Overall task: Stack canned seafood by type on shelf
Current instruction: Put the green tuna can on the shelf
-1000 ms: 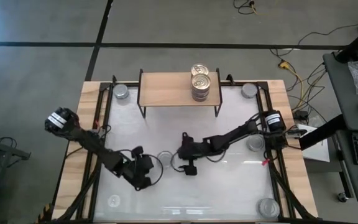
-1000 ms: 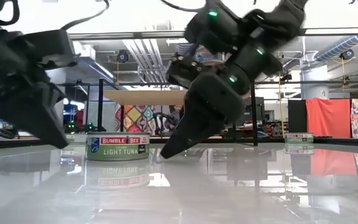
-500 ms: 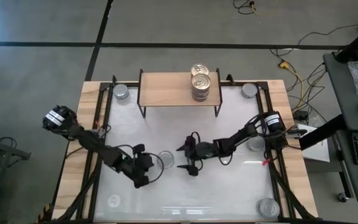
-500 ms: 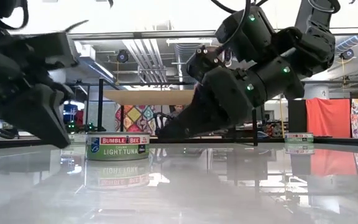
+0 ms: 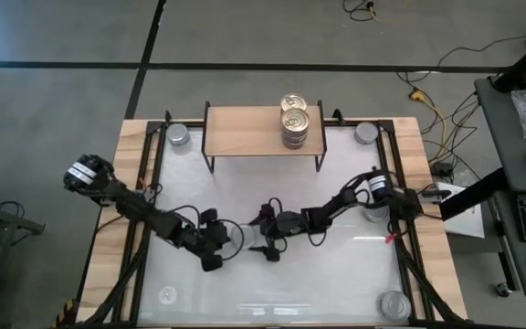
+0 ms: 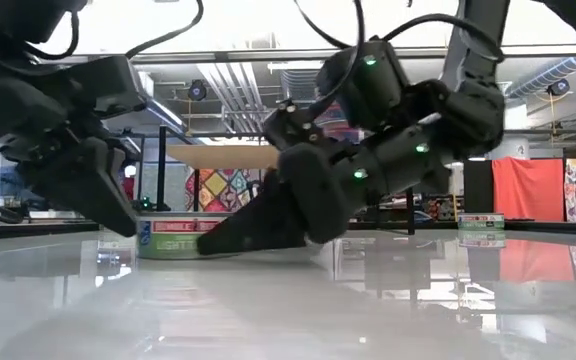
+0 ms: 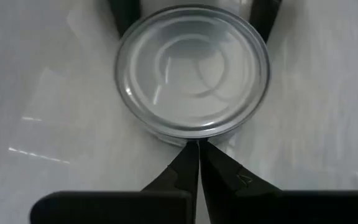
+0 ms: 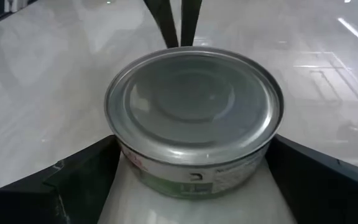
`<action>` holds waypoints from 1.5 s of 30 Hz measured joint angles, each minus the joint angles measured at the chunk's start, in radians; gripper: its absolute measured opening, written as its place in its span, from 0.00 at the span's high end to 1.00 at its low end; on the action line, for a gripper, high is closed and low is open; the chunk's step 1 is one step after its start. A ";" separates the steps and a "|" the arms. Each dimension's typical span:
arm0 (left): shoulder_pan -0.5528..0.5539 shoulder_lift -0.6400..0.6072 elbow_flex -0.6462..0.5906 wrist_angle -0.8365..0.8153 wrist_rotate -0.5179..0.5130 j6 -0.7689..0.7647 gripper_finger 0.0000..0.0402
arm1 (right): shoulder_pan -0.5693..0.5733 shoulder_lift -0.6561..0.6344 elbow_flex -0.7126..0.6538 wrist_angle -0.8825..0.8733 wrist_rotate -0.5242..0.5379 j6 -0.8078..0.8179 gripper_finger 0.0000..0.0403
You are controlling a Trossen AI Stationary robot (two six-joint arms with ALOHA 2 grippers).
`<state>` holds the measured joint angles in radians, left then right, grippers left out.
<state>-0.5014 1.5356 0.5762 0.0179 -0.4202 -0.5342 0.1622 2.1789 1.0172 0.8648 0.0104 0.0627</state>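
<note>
Right claw (image 8: 194, 180) spread wide around a silver-lidded can (image 8: 194, 112) on the counter (image 5: 336, 274), one finger either side. Left claw (image 7: 197, 163) pinched shut, empty, tips just beside that can's far side.

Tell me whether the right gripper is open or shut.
Open: the right gripper has its fingers spread either side of the silver-lidded can, apparently not yet squeezing.

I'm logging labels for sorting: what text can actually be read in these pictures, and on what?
Little reads clearly.
Silver-lidded can between the arms: label mostly hidden by the right tool in the low view; "LIGHT T…" readable.
Same can's side print in the right wrist view: too blurred.
Far cans by the table edge: too small.
</note>
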 joint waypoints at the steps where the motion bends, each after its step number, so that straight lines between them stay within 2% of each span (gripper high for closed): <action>1: -0.001 0.000 0.002 -0.009 0.003 -0.004 1.00 | -0.001 0.015 0.019 0.000 -0.004 -0.003 0.04; 21: 0.010 0.010 0.032 -0.040 0.017 0.024 1.00 | -0.009 0.037 0.060 0.010 -0.066 -0.021 0.03; 26: 0.010 0.028 0.041 -0.008 0.017 0.025 1.00 | -0.011 0.022 0.064 -0.045 -0.112 -0.015 0.01; 40: 0.011 0.031 0.041 0.007 0.012 -0.008 1.00 | -0.007 0.021 0.064 -0.039 -0.117 -0.049 0.01; 45: 0.011 0.031 0.042 0.015 0.005 -0.009 1.00 | -0.007 0.021 0.064 -0.039 -0.150 -0.022 0.01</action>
<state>-0.4904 1.5665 0.6182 0.0328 -0.4149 -0.5428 0.1555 2.1994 1.0817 0.8258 -0.1394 0.0409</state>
